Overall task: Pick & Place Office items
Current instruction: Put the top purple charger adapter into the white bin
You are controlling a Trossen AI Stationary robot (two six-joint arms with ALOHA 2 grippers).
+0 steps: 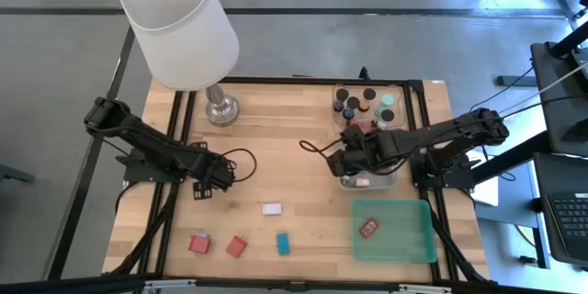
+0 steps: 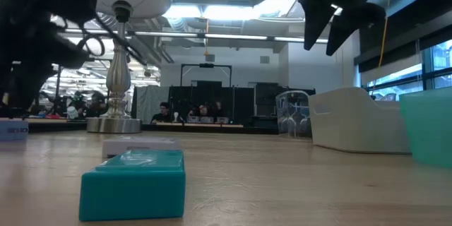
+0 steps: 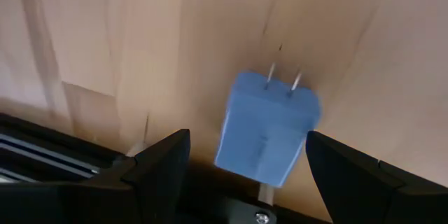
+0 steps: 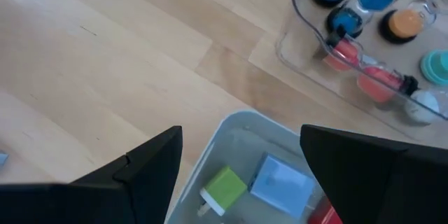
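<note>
Office items lie scattered over the wooden worktop [image 1: 276, 161]. In the high view, the left gripper [image 1: 204, 186] sits at centre left, its jaws spread wide over a blue plug adapter [image 3: 267, 127] that lies on the wood between the fingers, not gripped. The right gripper [image 1: 354, 167] hovers right of centre above a grey tray [image 4: 210, 154], jaws apart and empty; inside that tray are a green block [image 4: 222, 187] and a pale blue block [image 4: 280, 185]. Above it, at upper right, a clear tray [image 1: 367, 103] holds small clear jars of coloured contents, mostly with black caps [image 1: 365, 95]. Along the lower edge lie two red blocks [image 1: 199, 243], a teal block [image 1: 283, 243] and, slightly higher, a white block [image 1: 271, 209]. A green tray [image 1: 404, 239] at lower right carries one red block [image 1: 368, 229]. A white-shaded lamp [image 1: 179, 28] stands at upper left.
</note>
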